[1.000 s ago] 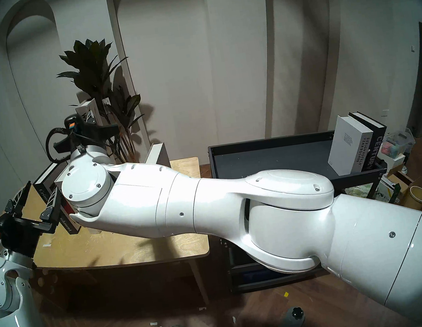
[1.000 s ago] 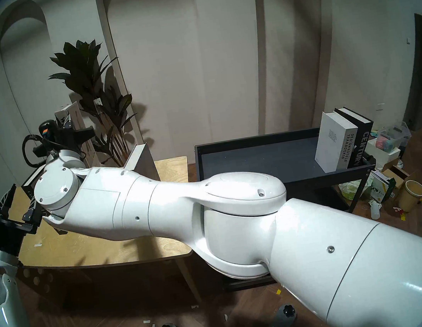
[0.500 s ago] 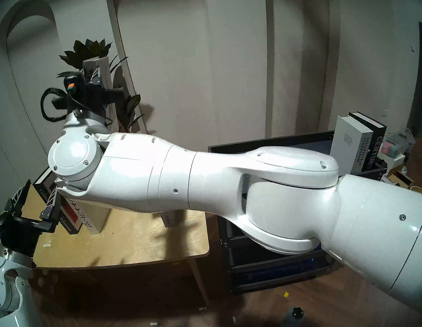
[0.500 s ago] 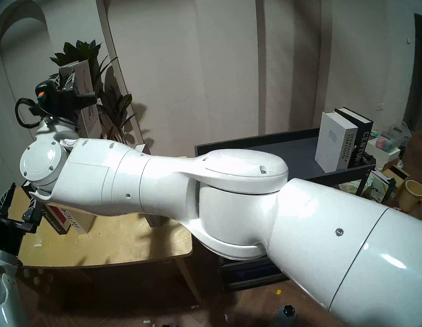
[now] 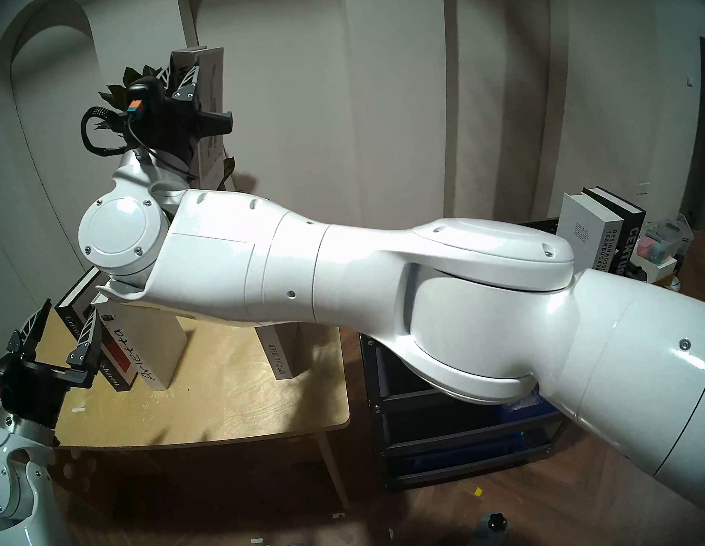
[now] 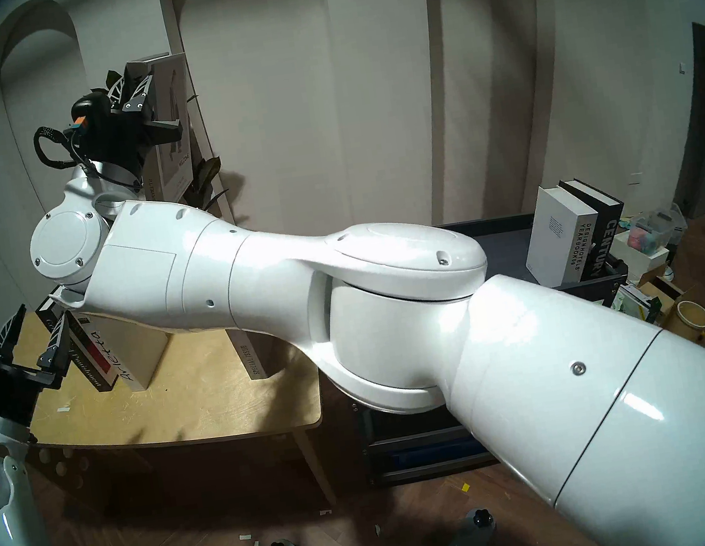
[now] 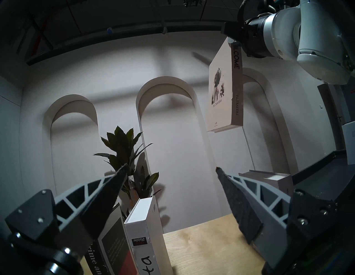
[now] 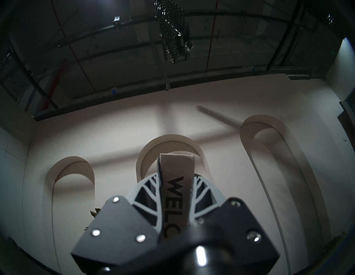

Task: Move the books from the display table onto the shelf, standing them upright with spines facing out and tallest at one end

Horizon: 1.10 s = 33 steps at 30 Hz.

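The right gripper (image 8: 175,179) is clamping tight on the grey book (image 7: 223,92) spined "WELCOME", "P.L. TRAVERS", hanging in the air above the table (image 5: 224,401). Only the left wrist view is showing its tree-printed cover. "Crime", "Arietta" and "SPECIAL ISSUE" (image 5: 277,357) are standing on the table; "CENTURY" (image 5: 623,241) is on the shelf (image 5: 463,430). The left gripper (image 7: 171,171) is gaping wide, empty.
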Tool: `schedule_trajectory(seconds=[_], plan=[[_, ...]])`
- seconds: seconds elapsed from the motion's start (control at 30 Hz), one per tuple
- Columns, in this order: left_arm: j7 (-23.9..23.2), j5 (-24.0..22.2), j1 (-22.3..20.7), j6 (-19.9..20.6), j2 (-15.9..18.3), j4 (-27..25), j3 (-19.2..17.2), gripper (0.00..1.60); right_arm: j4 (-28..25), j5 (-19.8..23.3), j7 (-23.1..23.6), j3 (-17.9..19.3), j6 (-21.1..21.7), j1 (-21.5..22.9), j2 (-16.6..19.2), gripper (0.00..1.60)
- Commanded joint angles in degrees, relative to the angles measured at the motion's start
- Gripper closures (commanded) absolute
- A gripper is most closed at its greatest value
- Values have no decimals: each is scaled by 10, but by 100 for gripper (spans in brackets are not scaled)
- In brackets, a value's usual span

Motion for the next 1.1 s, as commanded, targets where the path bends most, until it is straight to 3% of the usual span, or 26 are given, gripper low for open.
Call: schedule_trajectory(seconds=[0.0, 0.43, 1.07], plan=[[0, -1, -1, -2, 0, -10, -2, 0, -67, -25, -30, 2, 25, 17, 64, 160], [0, 0, -2, -2, 0, -9, -2, 0, -171, -13, -46, 22, 99, -20, 157, 160], [1, 0, -2, -2, 1, -8, -1, 0, -273, -23, -57, 69, 163, -82, 291, 160]])
